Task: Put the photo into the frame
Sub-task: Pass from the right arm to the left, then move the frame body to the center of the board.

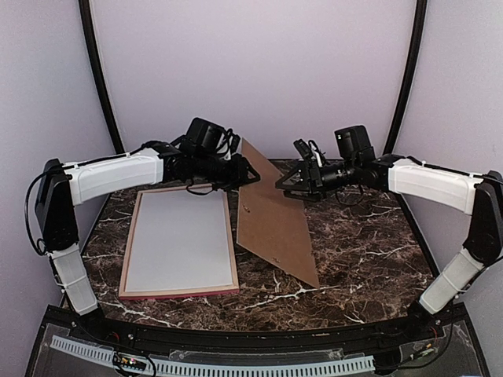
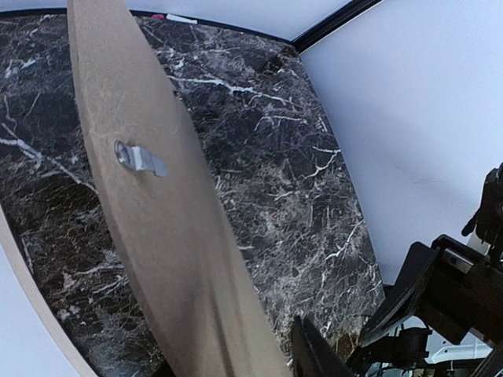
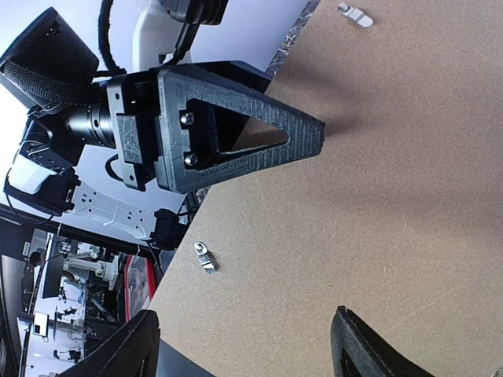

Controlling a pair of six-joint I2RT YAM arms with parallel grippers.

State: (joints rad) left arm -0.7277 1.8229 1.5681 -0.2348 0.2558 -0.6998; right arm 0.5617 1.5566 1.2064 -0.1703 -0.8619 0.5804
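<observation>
1. Frame (image 1: 179,293) lies flat at the worktop's (image 1: 361,251) 9 o'clock, whitish sheet (image 1: 182,239) inside.
2. Left tool (image 1: 242,174) straddles the tilted hardboard backing's (image 1: 275,228) 11 o'clock edge; I cannot tell whether it clamps.
3. Right tool (image 1: 284,183) gapes wide at the backing's 1 o'clock.

The frame (image 1: 179,291) lies flat on my left side of the table (image 1: 354,259), pale bare-wood back facing up (pink shows along its near edge).

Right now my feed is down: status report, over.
Left fingers astride tilted brown board; right fingers open, facing it. Frame flat, white sheet inside. Photo unseen.
</observation>
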